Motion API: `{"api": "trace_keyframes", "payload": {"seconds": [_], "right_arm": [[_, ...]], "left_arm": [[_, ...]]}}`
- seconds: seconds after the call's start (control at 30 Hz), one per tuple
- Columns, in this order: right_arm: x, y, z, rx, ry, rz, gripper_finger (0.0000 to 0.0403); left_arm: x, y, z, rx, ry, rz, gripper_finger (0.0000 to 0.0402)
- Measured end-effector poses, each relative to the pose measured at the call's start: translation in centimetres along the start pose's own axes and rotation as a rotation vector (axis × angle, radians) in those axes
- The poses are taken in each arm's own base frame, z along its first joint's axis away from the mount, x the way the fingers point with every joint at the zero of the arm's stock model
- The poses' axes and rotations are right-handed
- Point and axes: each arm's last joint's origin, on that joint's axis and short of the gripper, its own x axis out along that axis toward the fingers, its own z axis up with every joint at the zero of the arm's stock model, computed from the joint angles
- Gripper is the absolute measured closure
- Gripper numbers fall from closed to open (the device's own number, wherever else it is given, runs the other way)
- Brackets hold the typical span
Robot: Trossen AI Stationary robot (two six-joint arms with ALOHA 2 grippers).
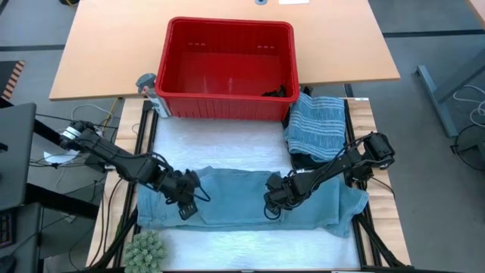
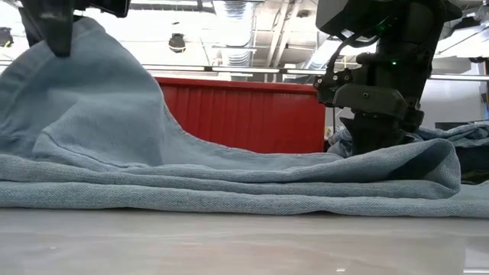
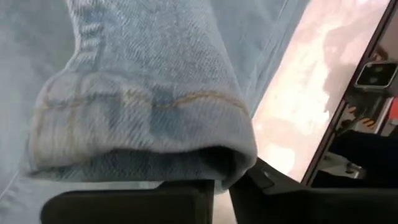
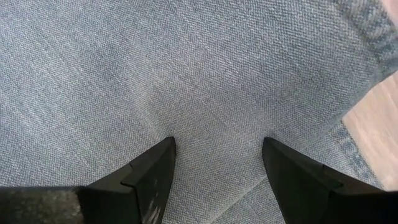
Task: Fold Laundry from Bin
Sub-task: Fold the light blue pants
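Observation:
A light blue denim garment [image 1: 242,205] lies spread across the white table cover, near the front. My left gripper [image 1: 186,203] is shut on its left part and holds that part raised [image 2: 92,92]. My right gripper [image 1: 273,201] stands open on the garment's right half, pointing steeply down. The red bin [image 1: 227,106] stands behind the garment, with a bit of dark cloth [image 1: 279,92] in its near right corner. A folded grey-blue striped cloth [image 1: 317,125] lies on a dark garment [image 1: 307,161] right of the bin. My left gripper pinches a stitched hem edge [image 3: 186,165] of the denim garment between its two fingers, over a folded, several-layered end. That end is lifted off the table, and the cloth slopes down from it to the part lying flat [image 2: 229,183]. My right gripper has its two spread fingertips [image 4: 158,155] set on the flat denim surface [image 4: 214,112] from above, slanting down. Nothing is between the fingers, and the cloth under them lies on the table.
A green bumpy object [image 1: 144,252] sits at the table's front left corner. A small grey and red thing [image 1: 148,83] stands by the bin's left side. Bare white cover [image 1: 220,140] lies between the bin and the garment.

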Motion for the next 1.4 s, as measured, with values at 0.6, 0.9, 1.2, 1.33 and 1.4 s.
{"api": "trace_keyframes", "payload": {"seconds": [0.6,0.9,1.2,1.33,1.4], "right_arm": [[0.0,0.0,0.0,-0.002,-0.016,-0.011,0.0133],[0.0,0.1,-0.2,-0.011,-0.020,-0.015,0.0133],[0.0,0.1,-0.2,-0.010,0.000,0.000,0.0133],[-0.1,0.2,-0.3,0.007,0.015,0.011,0.0133],[-0.1,0.2,-0.3,0.024,0.017,0.013,0.0133]], "left_arm": [[-1.2,0.2,-1.3,-0.106,0.015,0.034,0.0201],[-2.4,-1.1,-6.7,0.073,-0.143,0.120,0.0200],[-1.2,1.2,-13.0,0.034,-0.456,0.142,0.0200],[1.1,1.4,-14.1,0.046,-0.485,0.068,0.0200],[1.9,1.7,-14.3,0.076,-0.513,0.084,0.0200]]}}
